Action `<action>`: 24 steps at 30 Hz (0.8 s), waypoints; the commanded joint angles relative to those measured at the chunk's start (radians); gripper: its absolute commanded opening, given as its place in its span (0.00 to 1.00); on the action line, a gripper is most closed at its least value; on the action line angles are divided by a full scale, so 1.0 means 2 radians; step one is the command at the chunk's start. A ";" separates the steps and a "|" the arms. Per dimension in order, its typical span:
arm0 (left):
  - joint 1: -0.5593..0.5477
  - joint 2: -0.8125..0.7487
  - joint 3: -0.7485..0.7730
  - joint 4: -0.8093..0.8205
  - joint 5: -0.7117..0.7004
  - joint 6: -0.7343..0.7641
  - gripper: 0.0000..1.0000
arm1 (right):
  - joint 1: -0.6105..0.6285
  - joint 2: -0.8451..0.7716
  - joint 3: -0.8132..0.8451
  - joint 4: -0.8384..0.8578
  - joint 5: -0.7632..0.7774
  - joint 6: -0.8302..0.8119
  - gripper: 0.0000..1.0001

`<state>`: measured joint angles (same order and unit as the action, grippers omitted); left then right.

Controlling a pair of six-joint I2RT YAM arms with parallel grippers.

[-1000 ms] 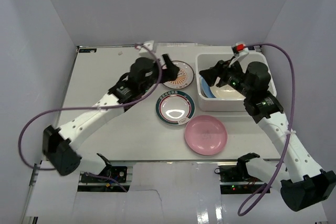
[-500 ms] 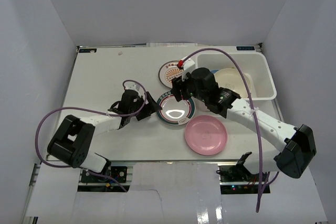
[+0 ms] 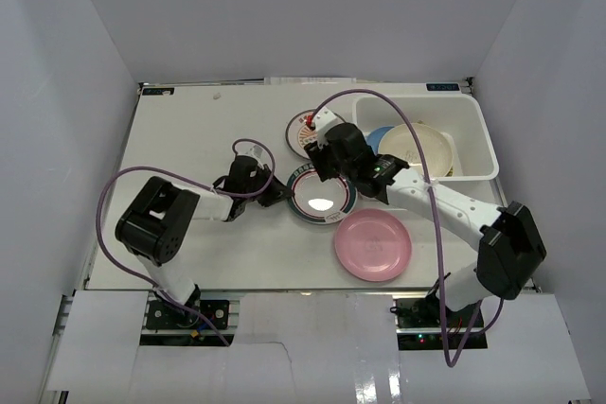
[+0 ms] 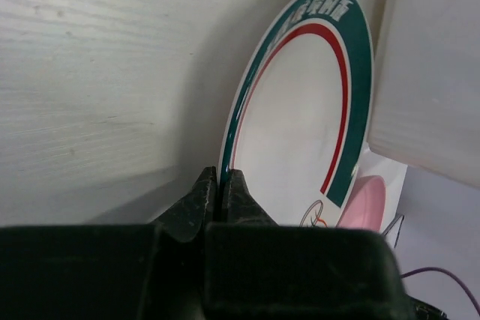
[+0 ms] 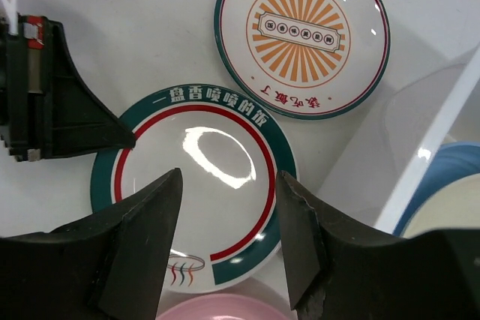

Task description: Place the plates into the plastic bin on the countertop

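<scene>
Between your left pincer [image 4: 223, 182] tips: the thin edge of the green-rimmed plate [image 4: 300, 121]; the jaws are drawn almost together on it, so you have that plate by its rim
Green-rimmed plate: reaches away from your left pincer across the table [image 3: 180, 139]; it looks flat, but you cannot tell whether the gripped edge has lifted off the surface
Right pincer [image 5: 229, 234]: jaws spread wide with nothing between them; it hovers over the far side of the same plate, facing your left pincer across the dish; no contact with the plate shows
Sunburst plate [image 5: 301, 35]: on the table just beyond your right pincer's tips; near the green-rimmed plate, with a narrow strip of table between them; from above, your right arm hides part of it
Pink plate [image 3: 372, 245]: on the table behind your right pincer, towards the arm bases; just beside the green-rimmed plate; whether the two touch you cannot tell
Bin [image 3: 473, 113]: on the table to the right of your right pincer; its nearest wall stands close to the sunburst plate
Blue plate [image 3: 381, 136]: inside the bin, at the end nearer your right pincer; mostly covered
Cream plate [image 3: 418, 150]: inside the bin, lying over the blue plate
</scene>
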<state>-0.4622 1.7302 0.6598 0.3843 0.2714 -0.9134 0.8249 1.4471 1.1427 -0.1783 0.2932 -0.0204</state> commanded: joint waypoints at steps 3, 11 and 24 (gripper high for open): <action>-0.001 -0.026 -0.005 -0.040 -0.046 0.020 0.00 | 0.002 0.051 0.050 0.026 0.014 -0.069 0.60; -0.001 -0.174 -0.085 -0.131 -0.070 0.043 0.00 | 0.010 0.191 0.143 -0.001 0.014 -0.132 0.73; -0.020 -0.400 -0.207 -0.219 -0.019 -0.005 0.00 | 0.018 0.389 0.267 0.027 0.136 -0.198 0.58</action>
<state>-0.4908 0.9760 0.2581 0.0051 0.2047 -0.9108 0.8597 2.1986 1.6154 -0.1799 0.4370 -0.3454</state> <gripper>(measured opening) 0.035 0.592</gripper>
